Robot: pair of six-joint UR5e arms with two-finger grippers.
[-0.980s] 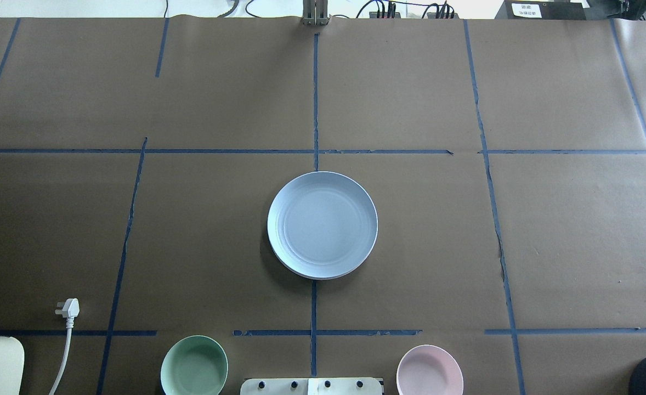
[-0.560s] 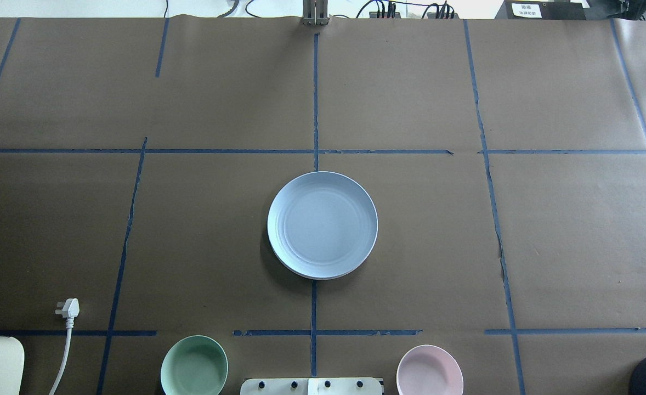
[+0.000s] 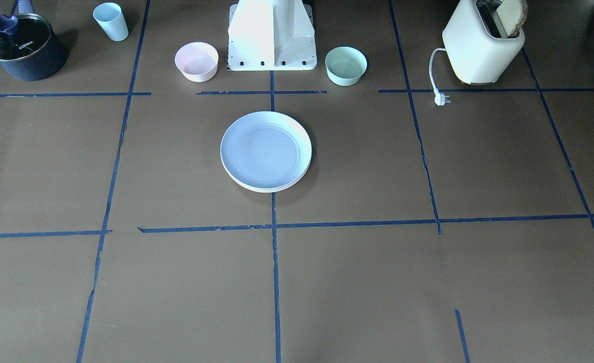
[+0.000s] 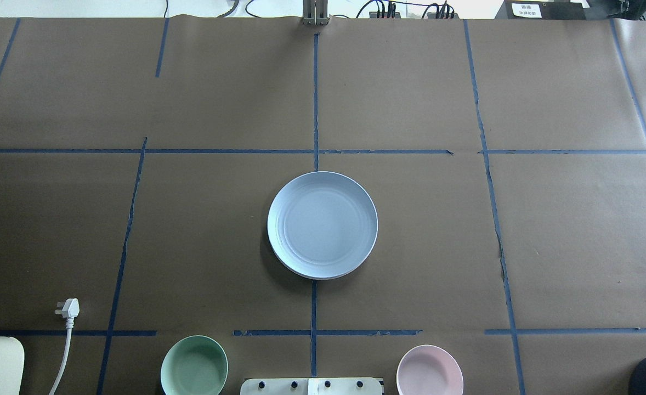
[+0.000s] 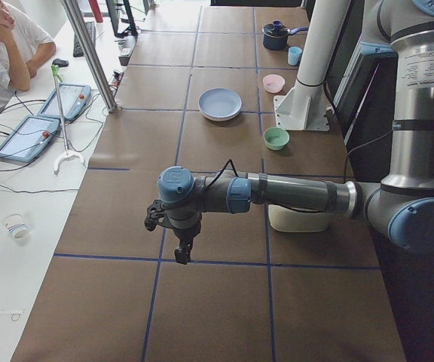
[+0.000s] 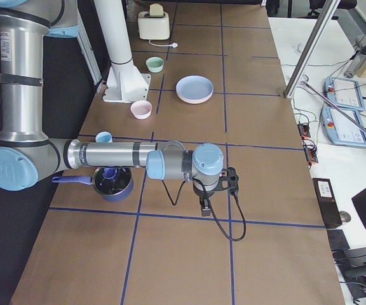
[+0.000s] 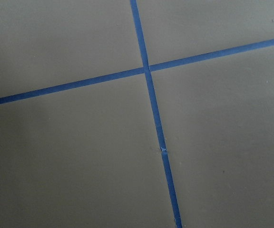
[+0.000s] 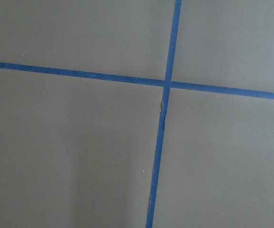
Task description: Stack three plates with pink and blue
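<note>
The pale blue plate (image 4: 322, 224) lies on top of a stack at the table's middle, also in the front-facing view (image 3: 265, 148). Cream-white rims of the plates under it (image 3: 272, 189) show at the stack's edge. I cannot pick out the pink plate. No gripper is near the stack. The left gripper (image 5: 181, 258) hangs over bare paper far off at the table's left end. The right gripper (image 6: 204, 211) hangs likewise at the right end. I cannot tell whether either is open or shut. Both wrist views show only brown paper and blue tape.
A small mint bowl (image 4: 194, 366) and a small pink bowl (image 4: 429, 370) flank the robot's base (image 3: 272, 35). A toaster (image 3: 482, 48) with its plug (image 4: 68, 308), a dark pot (image 3: 22, 48) and a light blue cup (image 3: 111, 21) stand along the robot's side.
</note>
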